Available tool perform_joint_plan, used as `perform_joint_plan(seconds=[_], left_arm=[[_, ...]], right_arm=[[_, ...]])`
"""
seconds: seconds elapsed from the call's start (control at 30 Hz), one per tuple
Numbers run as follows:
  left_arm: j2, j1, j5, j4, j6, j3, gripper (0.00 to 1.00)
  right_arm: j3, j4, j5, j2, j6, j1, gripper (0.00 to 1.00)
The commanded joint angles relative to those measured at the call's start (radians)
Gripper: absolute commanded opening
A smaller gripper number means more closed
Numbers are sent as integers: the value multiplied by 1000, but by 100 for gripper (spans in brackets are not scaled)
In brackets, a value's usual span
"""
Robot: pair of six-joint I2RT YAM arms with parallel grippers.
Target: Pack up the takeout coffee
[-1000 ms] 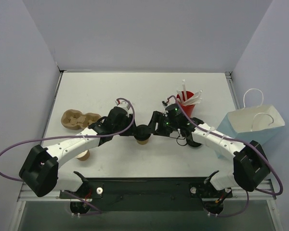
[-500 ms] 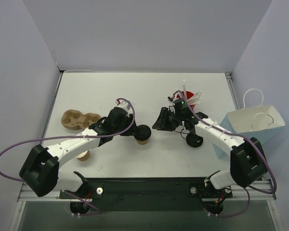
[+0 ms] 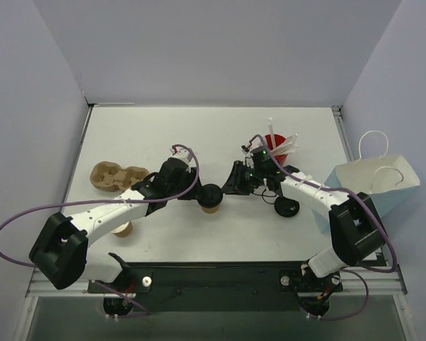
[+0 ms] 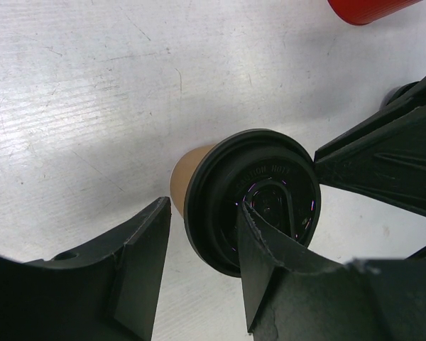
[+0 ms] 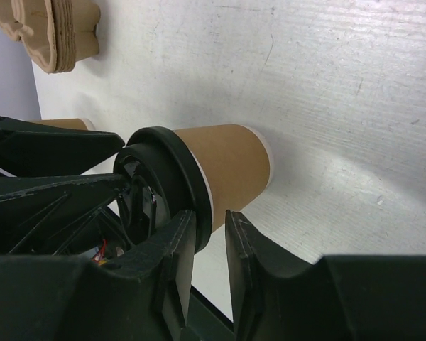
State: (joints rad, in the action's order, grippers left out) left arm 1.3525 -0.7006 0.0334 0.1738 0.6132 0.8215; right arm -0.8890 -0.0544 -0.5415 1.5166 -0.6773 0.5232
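The left gripper (image 4: 202, 231) had its jaws clasped on the takeout coffee (image 5: 227, 163), one finger on each side of the edge of its black lid. In the left wrist view a strip of tan wall showed between one finger and the lid's rim, and the other finger crossed in front of the lid. The right gripper (image 5: 209, 222) met the cup from the opposite side. Its jaws were drawn to a slim gap with the lid's rim sitting right at the mouth of that gap; whether they pinched the rim or only stood against it could not be told.

The coffee stood upright on the bench (image 3: 163, 135), about midway between the left and right edges and somewhat nearer the near edge than the far one, with both arms reaching in to it.

Just beside the right arm, on its near side, lay a loose black lid (image 3: 287, 207). Behind the right gripper, toward the far right of the bench, stood a red cup (image 3: 273, 144) holding white straws. A light blue bag (image 3: 373, 183) with white handles stood open at the right edge.

Toward the left edge lay a brown pulp cup carrier (image 3: 117, 176). A second tan cup (image 3: 122, 229), without a lid, sat close to the near edge, partly hidden under the left arm.
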Motion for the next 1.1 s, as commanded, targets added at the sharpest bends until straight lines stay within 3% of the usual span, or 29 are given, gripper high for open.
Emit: perform_joint_plan(seconds=[0.0,0.2,0.67,0.83,0.93,1.07], left_arm=[[39,-8,19,82,-29,-35,52],[40,-10,33,87,-26,-48,51],[63,-17,65,30,17,-140,51],[43,-19,43,39,16,-101,51],[25,-17,23,102,-9,-3,52],[5,-1,45,190,-56,161,56]], right_arm=[[34,-41,-15,10,-8,-3,23],[77,-39,43,19,-11,-3,18],[260,-104,124,5,1,-2,15],[178,-47,117,-45,27,-2,15],[81,36,118,-81,45,-3,17],[-22,160,164,-118,82,0,29]])
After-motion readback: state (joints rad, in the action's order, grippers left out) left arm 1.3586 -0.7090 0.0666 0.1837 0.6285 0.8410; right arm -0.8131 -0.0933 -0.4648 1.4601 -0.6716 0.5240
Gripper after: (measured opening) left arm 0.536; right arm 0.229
